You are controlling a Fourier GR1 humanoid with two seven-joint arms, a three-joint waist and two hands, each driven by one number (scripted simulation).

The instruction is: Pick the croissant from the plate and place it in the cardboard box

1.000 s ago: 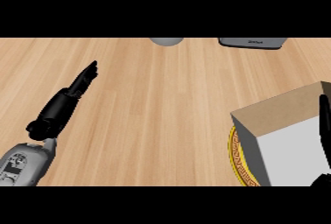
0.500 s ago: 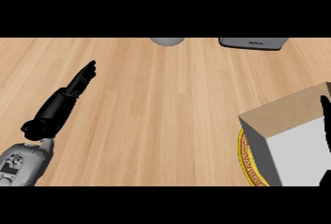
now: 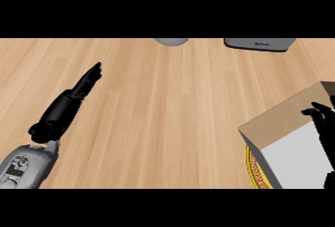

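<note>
L forearm (image 3: 26,166) enters at lower-left corner; left hand (image 3: 65,108) lies over bare worktop (image 3: 170,102), fingers straight, pointing up-right, holding nothing. Wide open wood surface from there to centre. Top edge: grey round object (image 3: 171,41), partly cut off; dark grey device (image 3: 258,43) to its right. Lower right: cardboard box (image 3: 288,142), tan top, grey side, standing over yellow-rimmed plate (image 3: 252,170). Croissant not visible. Right hand (image 3: 322,128) at box top, fingers over its open inside, short of its far edge; contents, if any, hidden.
</note>
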